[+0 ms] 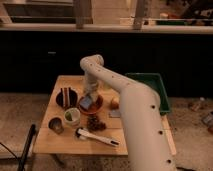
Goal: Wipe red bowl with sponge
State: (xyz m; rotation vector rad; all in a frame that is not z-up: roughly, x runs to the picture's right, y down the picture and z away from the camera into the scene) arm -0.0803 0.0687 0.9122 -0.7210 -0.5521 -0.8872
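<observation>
Our end effector (90, 94) hangs low over the shallow round orange-red bowl (98, 106), which sits near the middle of the wooden desk (52, 142). Directly beneath it is the small rectangular grey-blue sponge (86, 103), in the bowl's left part. We cannot tell whether the end effector is clamped on the sponge or loose. We judge the sponge light and soft, best pinched across its short sides. The bowl looks rigid but light, likely to slide under a sideways wipe, so we would press gently downward.
</observation>
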